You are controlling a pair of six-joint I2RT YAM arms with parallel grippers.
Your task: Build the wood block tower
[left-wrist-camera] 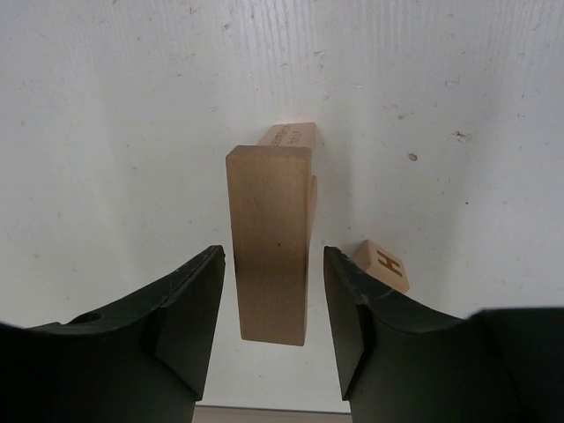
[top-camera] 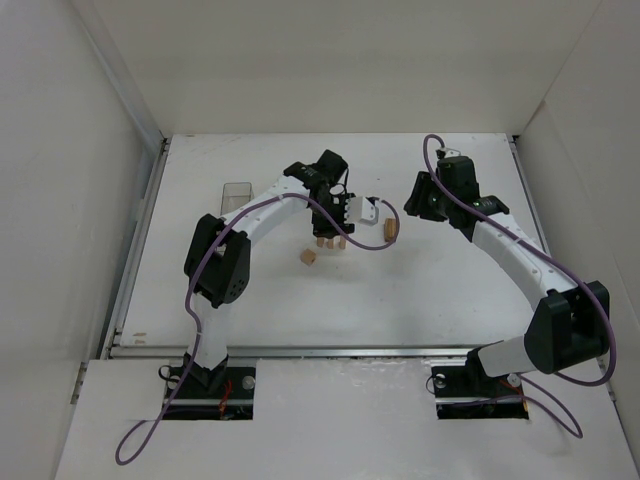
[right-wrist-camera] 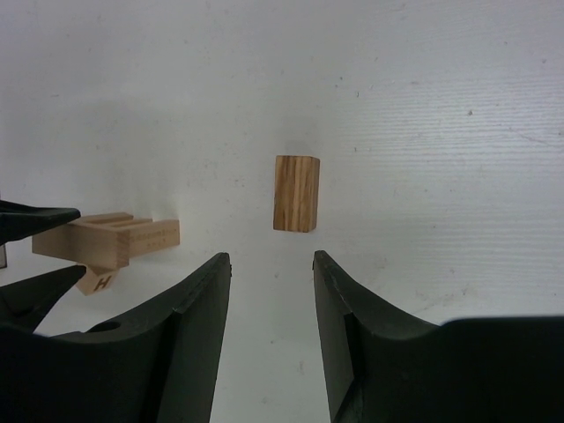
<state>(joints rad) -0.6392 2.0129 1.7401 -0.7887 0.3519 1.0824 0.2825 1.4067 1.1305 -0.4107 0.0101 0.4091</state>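
The tower (top-camera: 331, 241) is a small stack of tan wood blocks in the middle of the table. Its top plank (left-wrist-camera: 269, 256) lies across a printed block (left-wrist-camera: 294, 136) beneath. My left gripper (left-wrist-camera: 273, 260) straddles that plank and is open, with a gap showing on each side. A cube marked H (left-wrist-camera: 382, 264) lies just left of the stack, and shows near the tower in the top view (top-camera: 309, 257). My right gripper (right-wrist-camera: 271, 260) is open and empty. It hangs short of a darker block (right-wrist-camera: 296, 193), which lies flat to the right of the tower (top-camera: 390, 229).
A clear plastic box (top-camera: 236, 193) sits at the back left of the white table (top-camera: 450, 290). White walls enclose the table on three sides. The left gripper's fingers (right-wrist-camera: 31, 216) show at the left edge of the right wrist view, beside the tower (right-wrist-camera: 110, 238).
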